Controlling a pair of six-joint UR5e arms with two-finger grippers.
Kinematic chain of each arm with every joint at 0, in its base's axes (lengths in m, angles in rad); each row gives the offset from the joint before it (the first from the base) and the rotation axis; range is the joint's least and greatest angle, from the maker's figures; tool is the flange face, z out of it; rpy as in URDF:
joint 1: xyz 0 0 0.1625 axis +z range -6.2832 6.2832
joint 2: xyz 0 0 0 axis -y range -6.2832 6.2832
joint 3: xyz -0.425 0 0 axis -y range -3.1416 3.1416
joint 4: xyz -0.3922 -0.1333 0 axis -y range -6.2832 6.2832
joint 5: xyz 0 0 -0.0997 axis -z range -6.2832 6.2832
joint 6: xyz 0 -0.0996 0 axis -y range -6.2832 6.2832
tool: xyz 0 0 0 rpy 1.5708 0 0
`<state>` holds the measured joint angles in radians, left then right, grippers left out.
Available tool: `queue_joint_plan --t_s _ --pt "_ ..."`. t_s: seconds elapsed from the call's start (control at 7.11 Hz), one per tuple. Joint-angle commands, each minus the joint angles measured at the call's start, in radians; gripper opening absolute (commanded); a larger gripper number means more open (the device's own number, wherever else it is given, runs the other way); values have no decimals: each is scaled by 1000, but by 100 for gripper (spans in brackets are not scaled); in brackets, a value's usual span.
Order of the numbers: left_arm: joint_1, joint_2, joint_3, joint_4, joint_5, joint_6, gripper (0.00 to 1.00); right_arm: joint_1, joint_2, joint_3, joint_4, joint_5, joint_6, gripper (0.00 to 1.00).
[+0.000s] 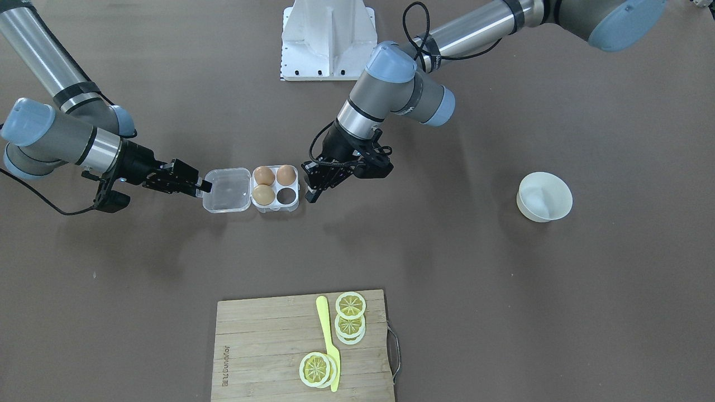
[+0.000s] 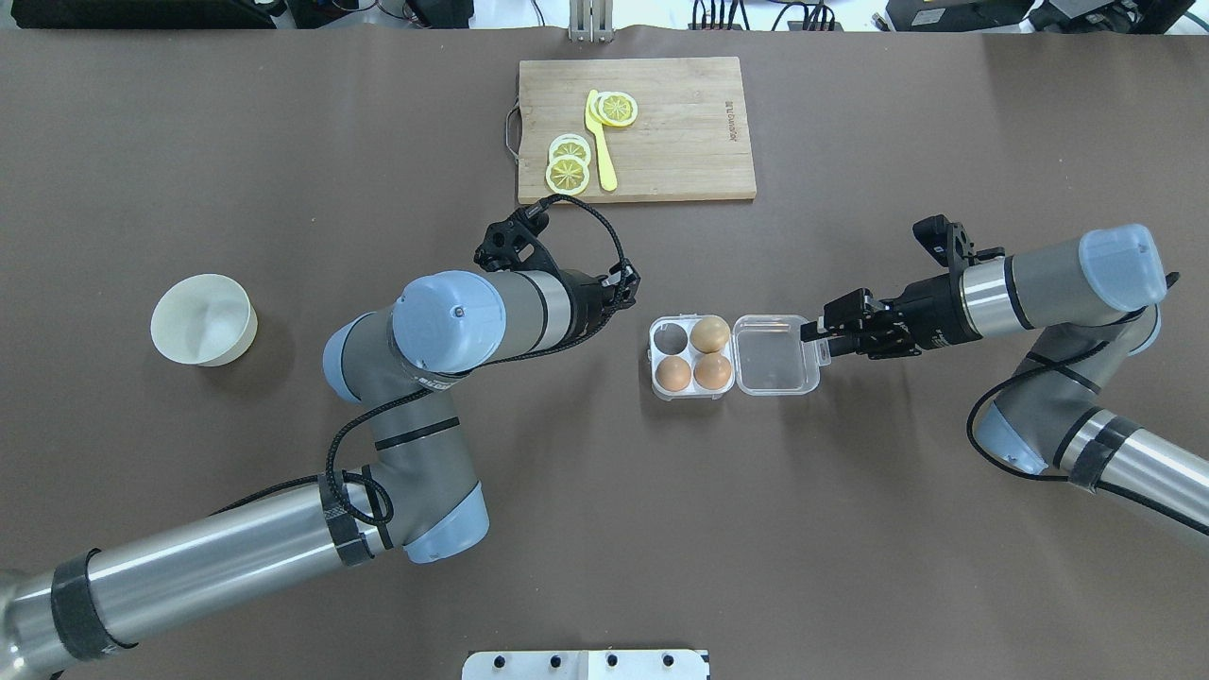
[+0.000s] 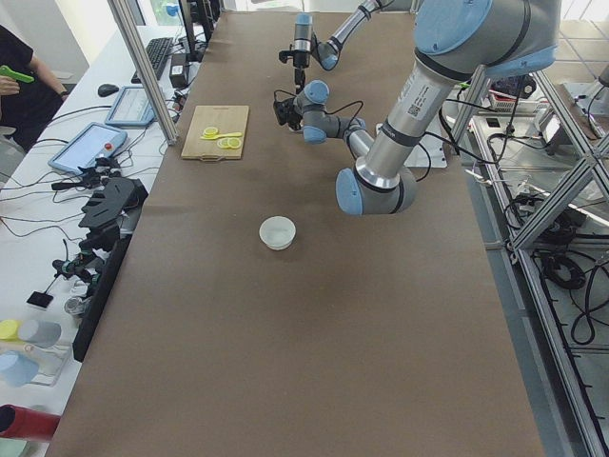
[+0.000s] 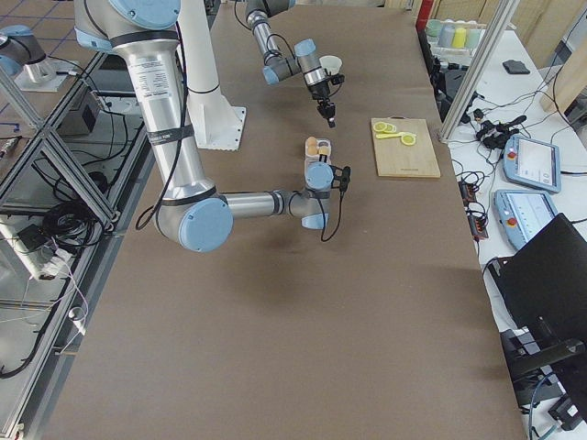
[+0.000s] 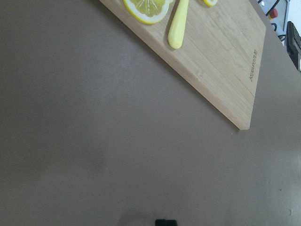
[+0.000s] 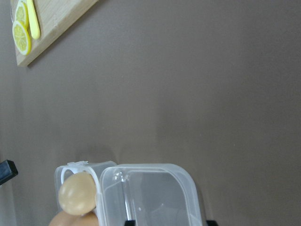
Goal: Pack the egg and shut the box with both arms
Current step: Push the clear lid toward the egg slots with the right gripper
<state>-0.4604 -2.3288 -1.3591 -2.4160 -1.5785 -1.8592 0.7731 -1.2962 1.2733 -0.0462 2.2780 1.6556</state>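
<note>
The clear plastic box [image 1: 276, 207] [image 2: 692, 395] lies open at mid-table, its lid [image 1: 226, 190] [image 2: 774, 354] [image 6: 150, 193] folded flat beside the cells. Two orange-brown eggs [image 1: 264, 175] [image 1: 286, 175] and a paler tan egg [image 1: 263, 195] [image 6: 76, 193] sit in three cells. The fourth cell [image 1: 287, 195] is empty. My right gripper [image 1: 204, 187] [image 2: 814, 338] is open, low at the lid's outer edge, with a fingertip on each side. My left gripper [image 1: 309, 190] hovers just beside the empty cell's side of the box, empty and seemingly shut.
A white bowl [image 1: 544, 196] [image 2: 203, 319] stands far out on my left side. A wooden cutting board [image 1: 268, 346] [image 2: 680, 132] with lemon slices and a yellow knife [image 1: 327, 340] lies at the far edge. The white base [image 1: 328, 39] is behind the box.
</note>
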Motion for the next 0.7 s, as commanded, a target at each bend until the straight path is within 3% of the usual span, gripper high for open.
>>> queue_joint_plan --t_s 0.0,0.56 --pt "0 0 0 0 0 0 0 0 0 0 0 0 0 45" --pt "-1 0 0 0 0 0 0 0 0 0 2 2 -2 41"
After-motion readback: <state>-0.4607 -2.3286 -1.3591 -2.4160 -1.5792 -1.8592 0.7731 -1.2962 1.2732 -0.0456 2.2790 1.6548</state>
